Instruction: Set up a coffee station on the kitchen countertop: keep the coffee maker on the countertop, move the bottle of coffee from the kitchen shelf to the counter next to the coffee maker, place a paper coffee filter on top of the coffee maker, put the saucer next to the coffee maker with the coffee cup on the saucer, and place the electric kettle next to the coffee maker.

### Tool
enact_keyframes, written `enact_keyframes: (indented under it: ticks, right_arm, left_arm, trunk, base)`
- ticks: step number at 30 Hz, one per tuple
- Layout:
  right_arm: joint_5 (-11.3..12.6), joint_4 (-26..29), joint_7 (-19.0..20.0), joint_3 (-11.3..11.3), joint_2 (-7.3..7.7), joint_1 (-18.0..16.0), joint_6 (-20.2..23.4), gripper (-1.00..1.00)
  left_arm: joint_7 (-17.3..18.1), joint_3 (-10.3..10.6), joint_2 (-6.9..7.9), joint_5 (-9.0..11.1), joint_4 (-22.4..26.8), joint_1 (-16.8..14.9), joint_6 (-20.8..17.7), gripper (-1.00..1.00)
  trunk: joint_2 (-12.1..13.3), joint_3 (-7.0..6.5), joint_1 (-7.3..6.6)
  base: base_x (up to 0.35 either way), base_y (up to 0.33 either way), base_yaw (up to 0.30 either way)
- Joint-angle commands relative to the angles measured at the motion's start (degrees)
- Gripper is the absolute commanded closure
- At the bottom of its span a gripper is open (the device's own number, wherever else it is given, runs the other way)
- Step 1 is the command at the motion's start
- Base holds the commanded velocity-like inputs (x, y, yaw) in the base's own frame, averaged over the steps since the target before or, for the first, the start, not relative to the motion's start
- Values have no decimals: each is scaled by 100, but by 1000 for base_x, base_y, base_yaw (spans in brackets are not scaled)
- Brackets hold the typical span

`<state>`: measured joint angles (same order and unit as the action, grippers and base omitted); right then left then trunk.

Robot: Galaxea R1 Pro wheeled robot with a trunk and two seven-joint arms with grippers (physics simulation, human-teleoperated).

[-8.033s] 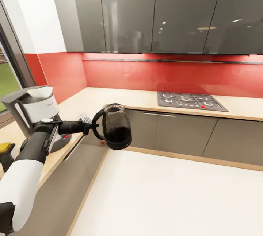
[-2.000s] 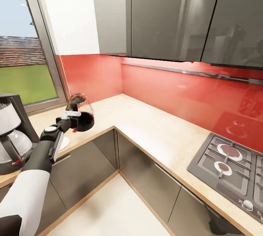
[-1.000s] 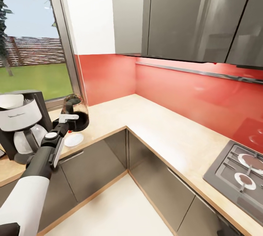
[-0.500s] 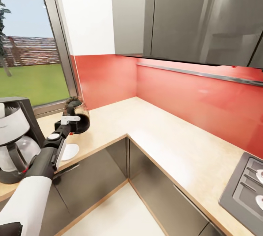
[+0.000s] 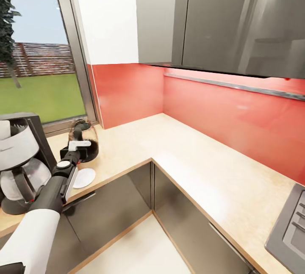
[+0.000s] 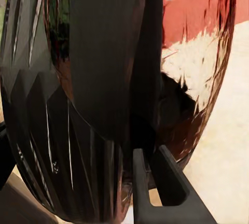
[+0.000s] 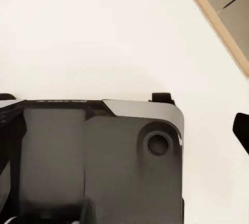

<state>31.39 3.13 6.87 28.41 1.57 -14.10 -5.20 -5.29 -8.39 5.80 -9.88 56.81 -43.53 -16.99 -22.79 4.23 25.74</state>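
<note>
Right now the bench [image 5: 178, 155] runs in an L under the window, w/ the coffee maker [image 5: 19, 161] standing near its left end, approx upright, pale filter showing on top. Just beside it, further along the bench, the kettle [image 5: 84, 140] sits low over or on the surface, can't tell if it's touching down. Left jaws [image 5: 75, 146] are clamped on the kettle handle; the left wrist view has dark glass [image 6: 104, 104] right up against a finger [image 6: 155, 193]. Right jaws: can't tell their state. Saucer [image 5: 83, 177] lies near the bench's front edge, just beside the arm. Risks, imo: letting go early could drop or tip the kettle; a careless pull-back could knock the saucer off the edge; swinging left could hit the coffee maker.
</note>
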Motion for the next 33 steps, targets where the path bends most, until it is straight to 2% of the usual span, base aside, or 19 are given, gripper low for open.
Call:
enact_keyframes:
  ticks: [1, 7, 11, 14, 18, 21, 27, 33]
  right_arm:
    - [60, -6, 25, 41, 1, -5, -18, -100]
    - [59, -6, 25, 41, 1, -5, -18, -100]
    - [53, -6, 25, 41, 1, -5, -17, -100]
    - [52, -6, 25, 41, -6, -5, -16, -100]
    - [56, -6, 25, 41, 0, -5, -17, -100]
    - [59, -6, 25, 41, 1, -5, -16, -100]
    - [57, -7, 25, 41, 1, -5, -20, -100]
    - [52, -6, 25, 40, 6, -5, -33, -100]
  left_arm:
    - [-20, 4, 0, -58, 12, 1, -33, 100]
    - [-129, 1, 1, -58, 13, 13, -35, 100]
    - [-197, -23, 20, -58, 6, 47, -39, 100]
    - [-294, -271, 21, -51, 6, 90, -34, 100]
    - [-318, -383, 19, -54, 6, 112, -33, 100]
    - [-322, -395, 13, -51, 6, 157, -31, 100]
    - [-325, -396, 9, -49, -23, 186, 314, 100]
    - [-329, -406, 10, -65, -185, 187, 354, 100]
  trunk:
    - [-13, 12, 5]
    - [-13, 12, 5]
    - [-13, 16, 5]
    - [-13, 26, 5]
    - [-13, 30, 5]
    - [-13, 30, 5]
    - [-13, 30, 5]
    - [-13, 30, 5]
  base:
    - [162, 0, 4]
    - [265, 0, 1]
    - [43, 0, 56]
    - [4, 0, 180]
    - [1, 0, 54]
    - [0, 0, 9]
    - [111, 0, 1]
    - [53, 0, 0]
